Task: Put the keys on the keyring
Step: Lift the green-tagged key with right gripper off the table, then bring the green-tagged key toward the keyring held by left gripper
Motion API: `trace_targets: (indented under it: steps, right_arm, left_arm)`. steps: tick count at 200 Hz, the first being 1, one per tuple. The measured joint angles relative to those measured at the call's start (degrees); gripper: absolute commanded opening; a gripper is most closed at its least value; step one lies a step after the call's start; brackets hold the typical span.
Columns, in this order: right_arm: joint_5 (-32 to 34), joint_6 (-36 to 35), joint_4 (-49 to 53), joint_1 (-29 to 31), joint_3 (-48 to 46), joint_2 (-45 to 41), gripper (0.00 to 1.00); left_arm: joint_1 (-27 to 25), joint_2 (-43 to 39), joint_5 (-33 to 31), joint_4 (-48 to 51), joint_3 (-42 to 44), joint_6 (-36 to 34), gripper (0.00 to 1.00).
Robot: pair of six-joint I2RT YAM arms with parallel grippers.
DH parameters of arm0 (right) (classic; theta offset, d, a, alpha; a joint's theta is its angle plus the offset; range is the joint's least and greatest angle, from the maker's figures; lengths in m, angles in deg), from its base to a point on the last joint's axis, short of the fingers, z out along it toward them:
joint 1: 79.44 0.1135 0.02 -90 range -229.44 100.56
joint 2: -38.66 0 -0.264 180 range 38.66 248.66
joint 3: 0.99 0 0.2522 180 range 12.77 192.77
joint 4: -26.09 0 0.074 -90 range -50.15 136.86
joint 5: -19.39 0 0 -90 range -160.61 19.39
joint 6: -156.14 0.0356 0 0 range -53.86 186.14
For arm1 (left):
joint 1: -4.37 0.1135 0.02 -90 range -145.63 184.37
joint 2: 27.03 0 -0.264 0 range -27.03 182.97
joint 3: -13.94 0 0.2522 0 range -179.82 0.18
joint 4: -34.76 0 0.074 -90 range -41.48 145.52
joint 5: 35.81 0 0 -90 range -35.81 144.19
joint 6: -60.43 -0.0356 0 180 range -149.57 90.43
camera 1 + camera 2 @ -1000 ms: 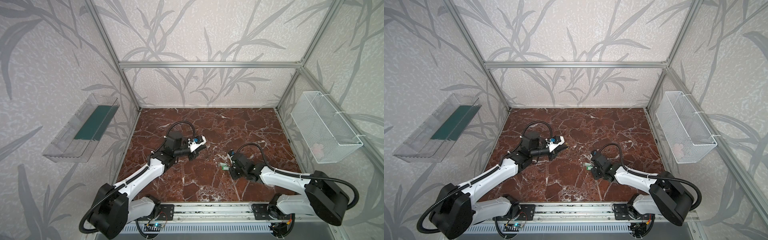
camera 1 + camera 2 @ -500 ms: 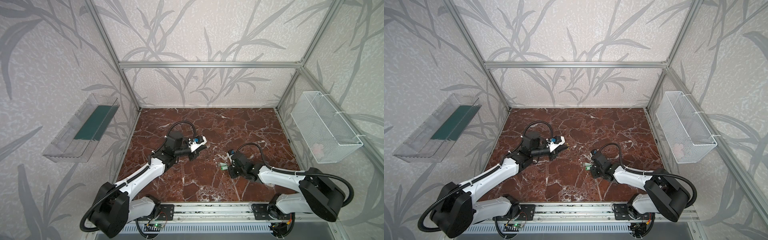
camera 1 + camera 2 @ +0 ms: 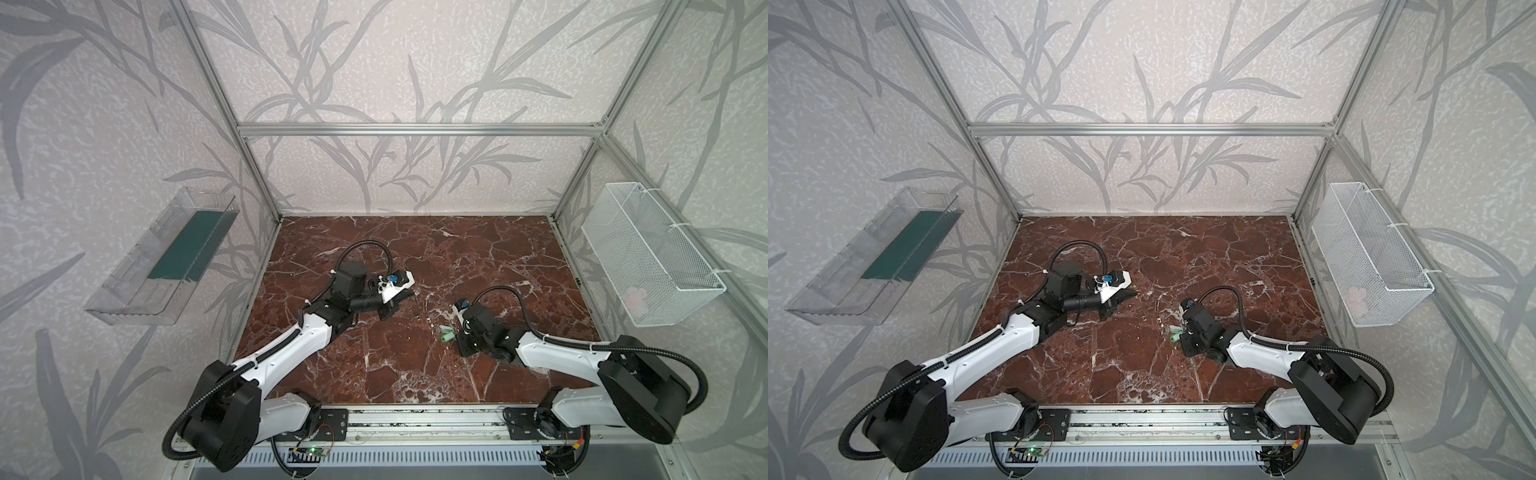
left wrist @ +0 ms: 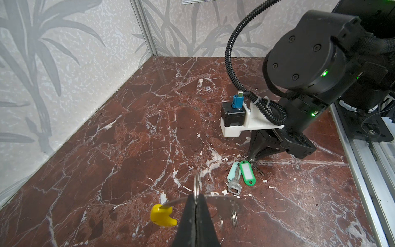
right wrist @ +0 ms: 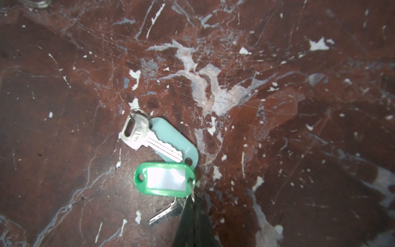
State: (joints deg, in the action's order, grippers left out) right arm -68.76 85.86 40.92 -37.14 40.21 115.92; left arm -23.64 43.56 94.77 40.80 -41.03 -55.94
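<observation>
Keys (image 5: 162,149) lie on the red marble tabletop (image 5: 299,149) at lower centre of the right wrist view, 2 of them side by side. A silver key (image 5: 136,132) rests across a pale teal tag (image 5: 173,136), and a bright green tag (image 5: 164,178) touches that tag's lower edge. The second key (image 5: 164,213) shows only its blade; its head is hidden behind the right gripper (image 5: 193,203). That gripper's black fingers are pressed together on the small ring joining the green tag to its key, and the bottom edge cuts them off. A metal loop (image 5: 36,3) in the upper left corner is cropped too far to identify.

In the left wrist view the left gripper (image 4: 195,202), at bottom centre, is clamped tight on the keyring (image 4: 222,197). This thin grey hoop is so blurred that its band reads as a faint arc, and what shows of it ends above the bottom edge. Its yellow segment (image 4: 162,217) is sharp, lower left of the fingers. A small split ring (image 4: 196,185) stands edge-on at the fingertips; whether they bite it or the band itself is unclear.

In both top views the keys (image 3: 445,332) are green specks right of centre, well apart from the left gripper. The hoop there is too thin to make out.
</observation>
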Motion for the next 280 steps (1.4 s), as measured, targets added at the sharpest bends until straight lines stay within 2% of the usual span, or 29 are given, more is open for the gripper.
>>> trace_targets:
  steps: [44, 114, 200, 280]
  right_arm:
    - [-2.89, -2.45, -0.35, 0.00, -0.96, -3.52, 0.00]
    - [-10.93, -11.85, -1.22, 0.00, -0.96, -18.58, 0.00]
    - [-17.46, -19.04, -0.92, 0.00, -0.96, -24.61, 0.00]
    - [-20.41, -21.18, 0.33, 0.35, 0.76, -28.02, 0.00]
  left_arm:
    - [-0.04, 0.04, 0.15, -0.02, 0.00, 0.00, 0.00]
    - [-1.27, 0.02, 1.16, -0.33, 0.00, -0.13, 0.00]
    - [-4.61, -0.76, 2.10, -0.35, 0.02, -2.71, 0.00]
    - [-7.74, -1.31, 2.27, 0.57, 0.04, -6.80, 0.00]
